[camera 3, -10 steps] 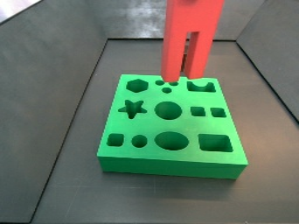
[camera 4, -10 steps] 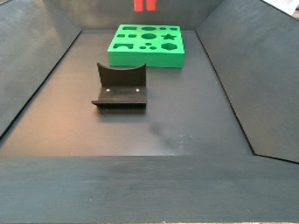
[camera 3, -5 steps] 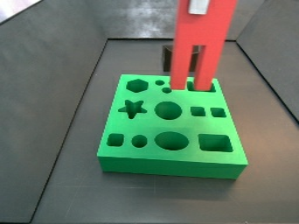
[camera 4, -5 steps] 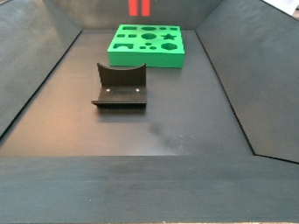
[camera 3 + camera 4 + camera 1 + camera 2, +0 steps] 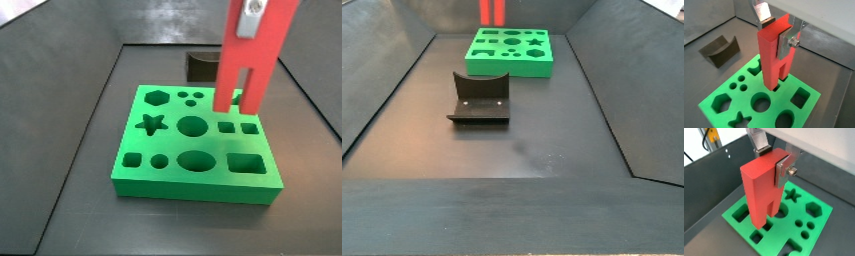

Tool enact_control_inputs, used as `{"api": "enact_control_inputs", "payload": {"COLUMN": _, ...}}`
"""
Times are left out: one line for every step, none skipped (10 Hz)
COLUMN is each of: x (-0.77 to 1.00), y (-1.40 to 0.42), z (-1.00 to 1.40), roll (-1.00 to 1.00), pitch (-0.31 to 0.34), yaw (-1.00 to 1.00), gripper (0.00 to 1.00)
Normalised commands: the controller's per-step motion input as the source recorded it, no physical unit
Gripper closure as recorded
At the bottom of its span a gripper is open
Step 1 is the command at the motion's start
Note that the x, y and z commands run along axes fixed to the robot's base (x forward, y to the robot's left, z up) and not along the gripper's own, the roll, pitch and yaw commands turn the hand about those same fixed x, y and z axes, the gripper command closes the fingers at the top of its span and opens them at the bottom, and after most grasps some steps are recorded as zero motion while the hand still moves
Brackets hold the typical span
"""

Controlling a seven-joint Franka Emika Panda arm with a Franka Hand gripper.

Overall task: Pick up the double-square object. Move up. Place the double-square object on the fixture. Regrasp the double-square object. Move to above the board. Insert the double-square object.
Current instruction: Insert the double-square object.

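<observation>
Saw gripper [image 5: 776,39] clamped tight on upper end of double-square object [image 5: 769,60], silver finger [image 5: 791,42] pressed flat against one side, other finger hidden behind the piece. Held the red block upright, prongs down, above the board [image 5: 187,190] near its far edge in a side view; hung clear of the green surface in both wrist views, not touching. Left the fixture [image 5: 480,97] empty on the floor, well apart from the board. Judged step as move above board done or nearly so, insertion not yet begun. Risks noted: prongs looked offset from the pair of small square holes [image 5: 237,127], so lowering straight from here could land them on green surface or catch a neighbouring cut-out. Could jam or tilt the piece if prongs met hole edges even slightly rotated. Could slip the block up between the pads on contact, since grip sat high and the long lever below would magnify any side push. Could also shove the board if pressed down while misaligned. Could not tell exact alignment from these views.
</observation>
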Motion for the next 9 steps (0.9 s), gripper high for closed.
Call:
{"api": "enact_control_inputs", "payload": {"x": 1.0, "y": 0.0, "z": -0.5, "roll": 0.03, "pitch": 0.0, "yaw": 0.0, "gripper": 1.0}}
{"api": "enact_control_inputs", "payload": {"x": 1.0, "y": 0.0, "z": -0.57, "roll": 0.05, "pitch": 0.034, "yaw": 0.0, "gripper": 1.0}}
{"api": "enact_control_inputs", "payload": {"x": 0.45, "y": 0.02, "z": -0.22, "roll": 0.0, "pitch": 0.056, "yaw": 0.0, "gripper": 1.0}}
{"api": "enact_control_inputs", "payload": {"x": 0.0, "y": 0.0, "z": -0.08, "roll": 0.0, "pitch": 0.0, "yaw": 0.0, "gripper": 1.0}}
{"api": "enact_control_inputs", "payload": {"x": -0.17, "y": 0.0, "z": -0.58, "roll": 0.05, "pitch": 0.0, "yaw": 0.02, "gripper": 1.0}}
{"api": "enact_control_inputs", "payload": {"x": -0.09, "y": 0.04, "z": -0.78, "roll": 0.01, "pitch": 0.0, "yaw": 0.15, "gripper": 1.0}}
{"api": "enact_control_inputs", "payload": {"x": -0.06, "y": 0.08, "z": -0.25, "roll": 0.0, "pitch": 0.0, "yaw": 0.0, "gripper": 1.0}}
{"api": "enact_control_inputs", "payload": {"x": -0.23, "y": 0.02, "z": -0.4, "roll": 0.03, "pitch": 0.01, "yaw": 0.01, "gripper": 1.0}}
{"api": "enact_control_inputs", "payload": {"x": -0.59, "y": 0.1, "z": -0.53, "roll": 0.06, "pitch": 0.0, "yaw": 0.19, "gripper": 1.0}}
